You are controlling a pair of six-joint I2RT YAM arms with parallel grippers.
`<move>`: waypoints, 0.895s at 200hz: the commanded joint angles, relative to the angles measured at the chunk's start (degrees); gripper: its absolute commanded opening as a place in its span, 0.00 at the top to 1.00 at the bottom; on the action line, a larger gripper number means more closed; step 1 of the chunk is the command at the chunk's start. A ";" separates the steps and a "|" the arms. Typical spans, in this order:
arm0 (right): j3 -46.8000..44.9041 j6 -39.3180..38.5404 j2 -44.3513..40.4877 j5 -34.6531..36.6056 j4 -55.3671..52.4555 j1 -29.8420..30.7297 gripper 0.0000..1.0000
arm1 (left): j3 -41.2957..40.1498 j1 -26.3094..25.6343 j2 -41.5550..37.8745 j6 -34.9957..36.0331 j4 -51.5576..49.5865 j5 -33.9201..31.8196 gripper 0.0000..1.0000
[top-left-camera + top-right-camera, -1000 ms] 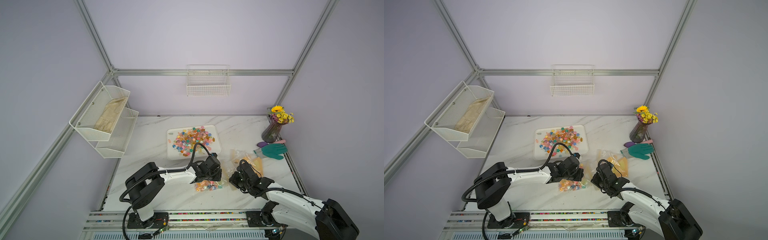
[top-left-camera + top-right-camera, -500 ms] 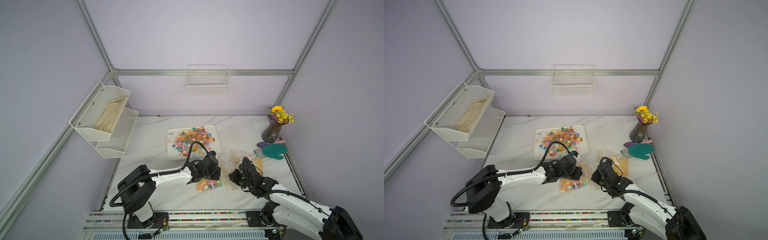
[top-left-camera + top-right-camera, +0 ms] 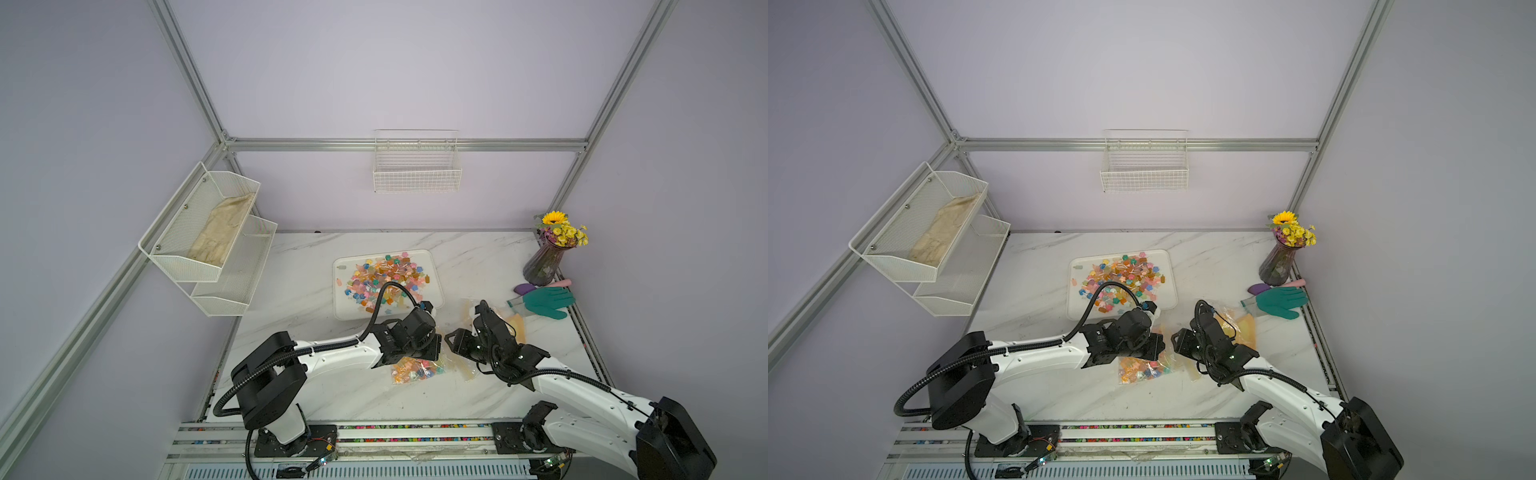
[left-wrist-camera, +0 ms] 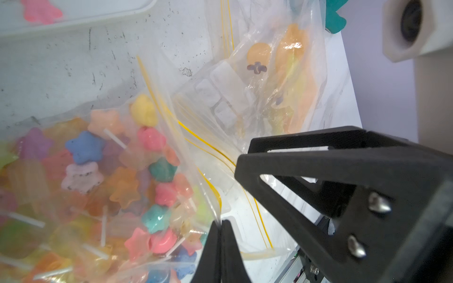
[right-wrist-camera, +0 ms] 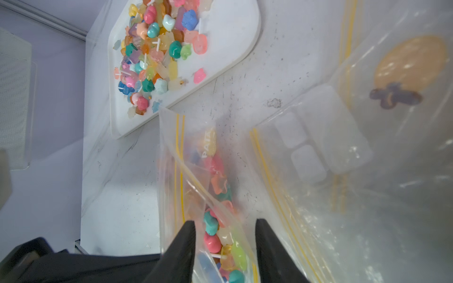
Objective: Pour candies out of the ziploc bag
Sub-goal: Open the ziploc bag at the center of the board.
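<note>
Probably the ziploc bag (image 3: 417, 370), at 6 o'clock from the white tray (image 3: 347, 311), is thin, slippery and floppy with light loose candies (image 4: 83, 147), so the left gripper (image 4: 219, 221) pinches its film by the zip, the right gripper (image 5: 225, 221) half wide over it.

**Where everything is sitting**

The tray (image 3: 434, 270) is lying mid-table (image 3: 299, 266), with candies (image 3: 384, 278) heaped on it. The ziploc bag (image 3: 417, 371) is resting just before the tray, holding more candies. A second bag (image 3: 515, 326) is lying to its right, with the glove (image 3: 546, 302) and vase (image 3: 540, 268) behind that one.
</note>
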 commanded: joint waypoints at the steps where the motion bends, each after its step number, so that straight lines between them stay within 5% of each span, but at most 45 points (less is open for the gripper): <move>1: 0.43 -2.15 -0.42 -1.59 3.11 -0.33 0.57 | -1.76 0.45 -2.33 0.99 0.66 -0.78 1.00; 41: -0.11 -2.19 4.15 -2.35 4.97 -0.30 0.64 | -1.50 0.54 -2.75 0.99 0.48 -1.26 1.00; 87: -0.38 -2.20 6.09 -1.87 5.69 -0.29 0.88 | -1.99 0.98 -3.89 0.53 -0.53 -1.92 1.00; 128: -0.96 -1.39 2.17 1.91 2.89 -0.29 1.00 | -3.92 2.19 -6.06 -0.58 -1.35 -2.85 1.00; 179: -0.40 1.33 -0.54 7.31 -3.00 -0.29 1.00 | -4.71 2.90 -8.45 -0.59 -3.46 -4.71 1.00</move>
